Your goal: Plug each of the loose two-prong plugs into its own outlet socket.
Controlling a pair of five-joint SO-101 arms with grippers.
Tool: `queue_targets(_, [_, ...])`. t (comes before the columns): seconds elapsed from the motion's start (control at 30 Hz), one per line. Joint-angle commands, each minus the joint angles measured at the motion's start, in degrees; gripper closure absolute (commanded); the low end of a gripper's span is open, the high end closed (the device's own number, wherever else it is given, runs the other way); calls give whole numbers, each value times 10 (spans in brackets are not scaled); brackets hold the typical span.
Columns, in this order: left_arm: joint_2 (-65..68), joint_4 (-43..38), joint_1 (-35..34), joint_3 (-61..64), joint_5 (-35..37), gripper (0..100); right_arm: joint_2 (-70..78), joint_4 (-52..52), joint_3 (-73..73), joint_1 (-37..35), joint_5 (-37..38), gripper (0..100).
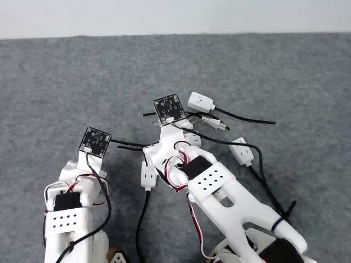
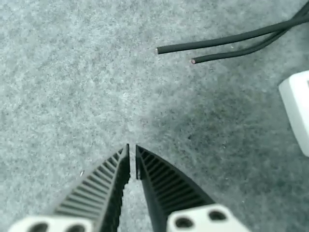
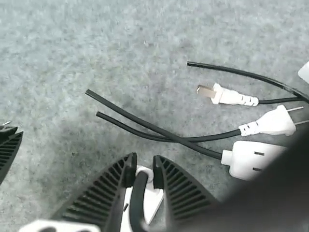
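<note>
Right gripper (image 3: 143,159) narrow, pinching black cable | left gripper (image 2: 132,147) closed, empty | plug (image 3: 231,96) and second plug (image 3: 268,123) loose nearby

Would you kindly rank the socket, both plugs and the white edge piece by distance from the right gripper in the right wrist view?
From the right gripper, shut on a cable:
1. Socket, to its side.
2. One plug and the other plug, beyond the socket: too close to call.
3. White piece, cut off, past both.
</note>
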Motion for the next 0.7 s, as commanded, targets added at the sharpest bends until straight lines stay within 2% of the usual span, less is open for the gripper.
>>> queue_targets(0.0, [-9,-17,-4,-5,4,989,-3,-15,-6,4,-8,991])
queue_targets(0.4, [-9,-17,-4,-4,-4,989,51,-35,-10,3,-58,991])
queue_targets(0.67, [-9,-16,-4,-4,-21,989,61,-34,-9,3,-55,991])
